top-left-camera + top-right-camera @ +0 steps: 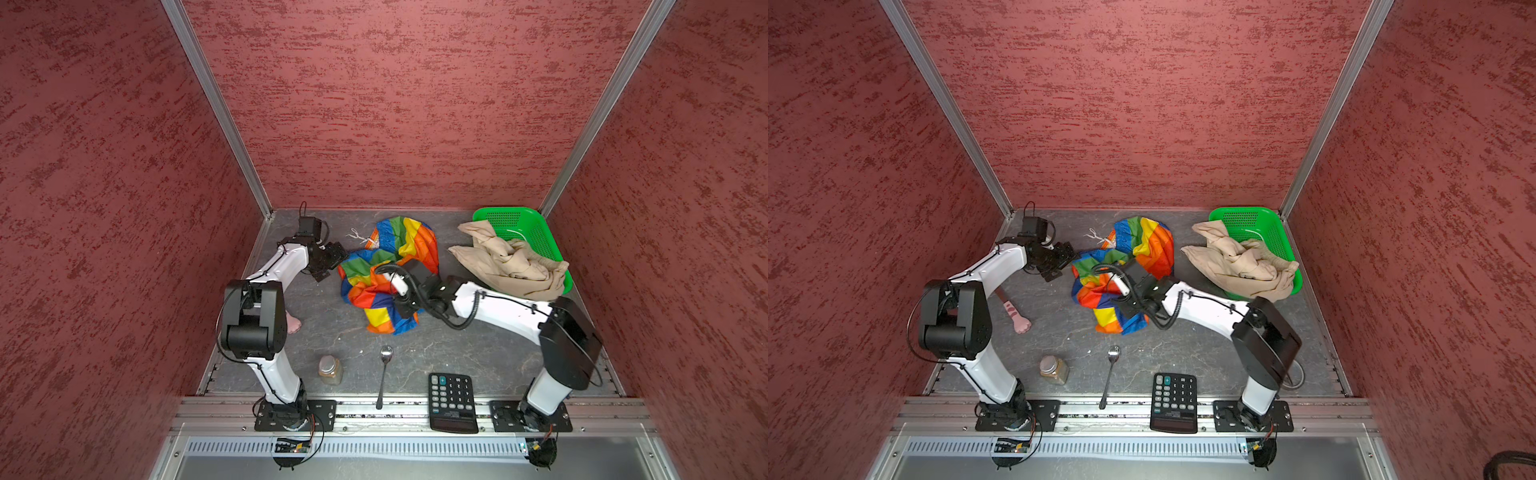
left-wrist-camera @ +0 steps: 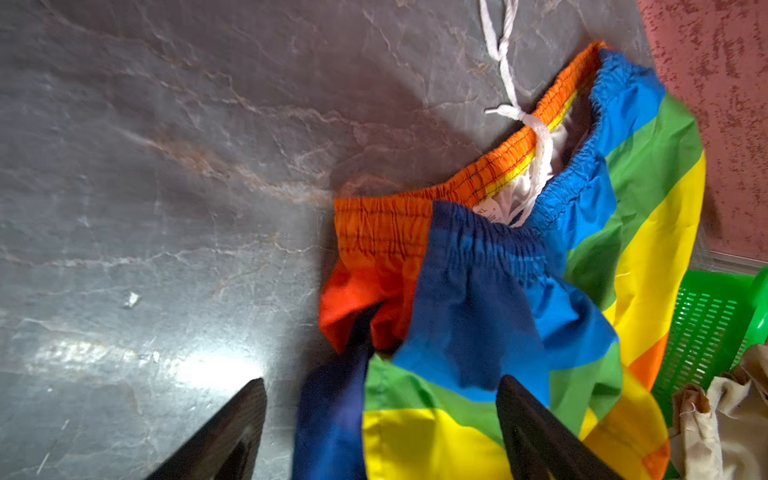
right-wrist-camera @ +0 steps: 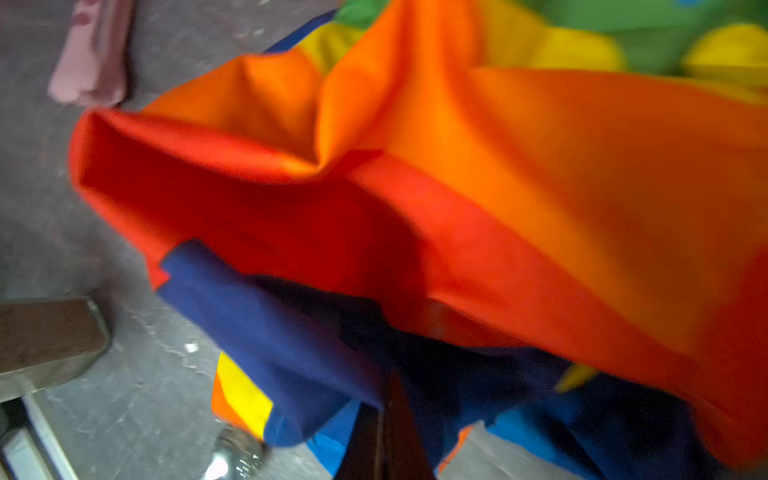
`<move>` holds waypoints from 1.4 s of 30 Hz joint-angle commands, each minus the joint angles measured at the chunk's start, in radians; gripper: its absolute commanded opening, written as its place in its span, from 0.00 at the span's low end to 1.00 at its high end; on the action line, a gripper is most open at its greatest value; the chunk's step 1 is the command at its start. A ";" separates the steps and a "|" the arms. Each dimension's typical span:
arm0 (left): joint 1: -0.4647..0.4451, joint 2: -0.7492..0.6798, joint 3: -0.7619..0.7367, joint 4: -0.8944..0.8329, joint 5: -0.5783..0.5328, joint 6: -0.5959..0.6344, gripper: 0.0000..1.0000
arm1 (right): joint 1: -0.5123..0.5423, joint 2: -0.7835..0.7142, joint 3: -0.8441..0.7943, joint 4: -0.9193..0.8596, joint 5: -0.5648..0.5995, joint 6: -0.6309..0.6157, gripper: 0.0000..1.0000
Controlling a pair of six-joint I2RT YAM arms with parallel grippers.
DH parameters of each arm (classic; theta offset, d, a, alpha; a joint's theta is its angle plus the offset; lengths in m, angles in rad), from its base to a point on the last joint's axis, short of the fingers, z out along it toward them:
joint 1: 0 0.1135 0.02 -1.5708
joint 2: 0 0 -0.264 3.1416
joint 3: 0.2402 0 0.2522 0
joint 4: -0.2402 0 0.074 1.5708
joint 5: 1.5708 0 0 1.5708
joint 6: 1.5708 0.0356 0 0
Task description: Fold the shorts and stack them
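The rainbow-striped shorts lie crumpled mid-table, their orange waistband and white drawstring toward the back. My left gripper is open at their left edge, with a blue and yellow fold between its fingers, which do not touch it. My right gripper is over the front part of the heap. It is shut on a dark blue fold of these shorts, and its fingertips are buried in cloth. The beige shorts hang rumpled over the front of the green basket.
Along the front edge lie a black calculator, a metal spoon and a small jar. A pink paw-shaped toy lies under my left arm. Red walls close in the back and both sides.
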 commanded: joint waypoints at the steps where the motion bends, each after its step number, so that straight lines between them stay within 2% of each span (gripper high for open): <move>1: -0.039 -0.051 -0.040 0.036 -0.018 -0.028 0.88 | -0.069 -0.084 -0.032 -0.083 0.152 0.074 0.00; 7: -0.180 -0.083 -0.096 0.131 -0.026 -0.072 0.89 | -0.113 -0.114 -0.088 -0.094 0.209 0.139 0.00; 11: -0.267 -0.079 -0.088 0.160 -0.087 -0.071 0.94 | -0.137 -0.090 -0.100 -0.132 0.272 0.180 0.00; 19: -0.257 0.016 -0.029 0.155 -0.178 -0.099 0.93 | -0.214 -0.117 -0.177 -0.169 0.301 0.252 0.00; 23: -0.244 0.042 0.000 0.196 -0.161 -0.126 0.94 | -0.275 -0.125 -0.208 -0.180 0.276 0.294 0.00; 27: -0.271 0.108 0.054 0.185 -0.153 -0.144 0.93 | -0.282 -0.134 -0.227 -0.136 0.233 0.312 0.00; 32: -0.296 0.155 0.051 0.239 -0.076 -0.190 0.82 | -0.282 -0.097 -0.221 -0.116 0.194 0.329 0.00; 38: -0.329 0.119 0.008 0.187 -0.077 -0.204 0.82 | -0.284 -0.090 -0.222 -0.100 0.187 0.335 0.00; 42: -0.331 0.099 -0.036 0.176 -0.091 -0.227 0.64 | -0.284 -0.079 -0.217 -0.094 0.178 0.335 0.00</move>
